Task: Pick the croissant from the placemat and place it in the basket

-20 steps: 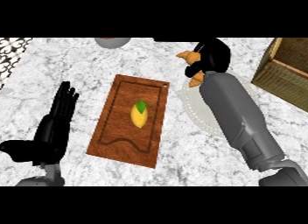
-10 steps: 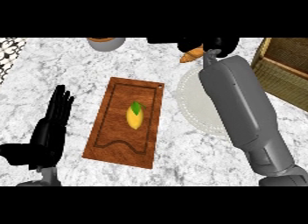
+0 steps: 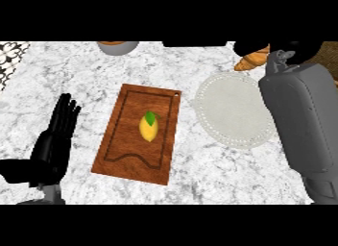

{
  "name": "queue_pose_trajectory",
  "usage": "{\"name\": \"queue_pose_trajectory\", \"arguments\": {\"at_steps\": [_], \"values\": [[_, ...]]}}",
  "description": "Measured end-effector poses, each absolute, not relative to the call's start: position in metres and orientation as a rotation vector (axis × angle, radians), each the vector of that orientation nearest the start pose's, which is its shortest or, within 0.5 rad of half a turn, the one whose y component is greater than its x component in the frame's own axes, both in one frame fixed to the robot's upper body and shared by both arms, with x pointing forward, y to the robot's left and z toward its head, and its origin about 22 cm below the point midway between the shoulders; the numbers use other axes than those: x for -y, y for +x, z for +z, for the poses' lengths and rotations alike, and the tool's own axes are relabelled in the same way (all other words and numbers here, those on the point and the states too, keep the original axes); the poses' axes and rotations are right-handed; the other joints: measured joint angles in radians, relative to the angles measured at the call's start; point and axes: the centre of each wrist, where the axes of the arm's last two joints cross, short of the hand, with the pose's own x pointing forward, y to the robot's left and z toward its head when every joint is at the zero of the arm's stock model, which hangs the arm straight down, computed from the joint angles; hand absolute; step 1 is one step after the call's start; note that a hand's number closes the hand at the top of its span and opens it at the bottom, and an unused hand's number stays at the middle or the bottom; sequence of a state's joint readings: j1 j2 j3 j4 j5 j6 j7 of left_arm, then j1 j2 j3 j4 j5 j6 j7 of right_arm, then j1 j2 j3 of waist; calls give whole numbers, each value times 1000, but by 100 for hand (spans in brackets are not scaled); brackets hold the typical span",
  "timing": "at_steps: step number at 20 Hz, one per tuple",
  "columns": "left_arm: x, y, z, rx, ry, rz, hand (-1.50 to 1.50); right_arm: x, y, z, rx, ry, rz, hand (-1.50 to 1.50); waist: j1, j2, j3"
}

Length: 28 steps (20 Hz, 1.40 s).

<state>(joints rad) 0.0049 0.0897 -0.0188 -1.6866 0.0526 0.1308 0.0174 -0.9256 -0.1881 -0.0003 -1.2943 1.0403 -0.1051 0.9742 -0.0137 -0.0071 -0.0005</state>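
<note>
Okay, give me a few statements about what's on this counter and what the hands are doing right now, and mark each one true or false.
1. The croissant lies on the placemat. False: the right hand holds it at the view's top, beyond the placemat's far edge.
2. A lemon lies on the cutting board. True.
3. The left hand holds the lemon. False: it rests open at the view's left, apart from the board.
4. The placemat has nothing lying on it. True, though the right forearm covers its right edge.
5. The basket shows at the view's left edge. False: it shows at the right edge.
</note>
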Motion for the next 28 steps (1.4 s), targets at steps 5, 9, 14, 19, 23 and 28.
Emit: {"name": "queue_pose_trajectory", "arguments": {"at_steps": [5,9,14,19,23,28], "values": [[-243,244,32,1669,98,64,0,194,385,233,1201,-1332,220,150,6,4,0],[-234,240,30,1670,95,58,0,228,376,232,1178,-1346,185,150,10,5,0],[-238,237,30,1673,97,55,0,273,379,223,1161,-1355,147,150,16,7,1],[-235,243,26,1678,93,52,0,306,373,218,1121,-1384,155,150,16,7,1],[-232,247,31,1676,92,54,0,328,374,198,1084,-1388,191,150,18,8,1],[-236,240,32,1673,84,52,0,351,376,183,1043,-1390,230,150,20,8,1]]}}
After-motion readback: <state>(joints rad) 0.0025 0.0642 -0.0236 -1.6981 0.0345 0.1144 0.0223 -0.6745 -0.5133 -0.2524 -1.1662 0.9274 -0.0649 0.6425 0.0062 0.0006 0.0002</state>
